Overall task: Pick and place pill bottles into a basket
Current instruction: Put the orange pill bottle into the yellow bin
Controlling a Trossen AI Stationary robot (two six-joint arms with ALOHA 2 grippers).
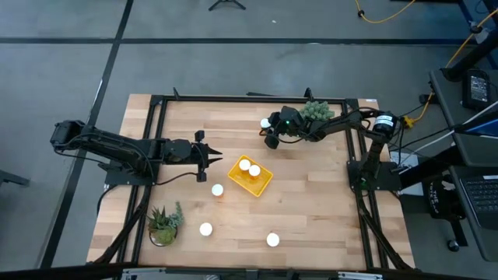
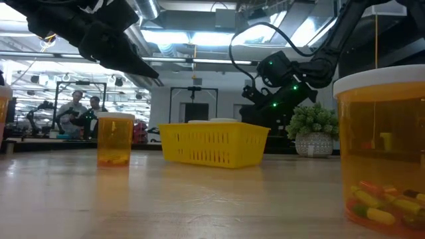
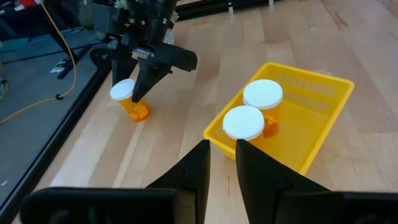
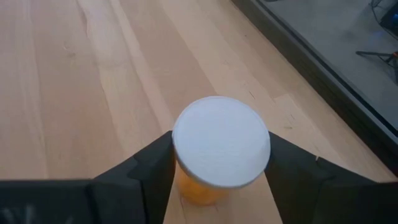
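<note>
A pill bottle (image 1: 266,123), orange with a white cap (image 4: 221,140), stands on the wood at the table's far side. My right gripper (image 1: 270,129) is closed around it. The yellow basket (image 1: 261,184) sits mid-table on its flat bottom with two capped bottles (image 3: 262,94) (image 3: 243,122) upright in it. My left gripper (image 3: 222,155) hovers left of the basket, its fingers a narrow gap apart and holding nothing. Three more bottles (image 1: 217,189) (image 1: 205,229) (image 1: 272,239) stand on their bases nearer the front. My right gripper pinches the pill bottle between its two fingers (image 4: 149,168), one on each side of the orange body (image 4: 189,190) just under the cap. The fingers slant down at it from the table's right. The bottle stays upright; its base shows below the fingers.
A potted plant (image 1: 315,113) stands right behind my right gripper at the far edge, another plant (image 1: 163,224) at the front left. A black frame rail (image 1: 159,148) runs along the table's sides. People (image 2: 83,106) sit in the room beyond.
</note>
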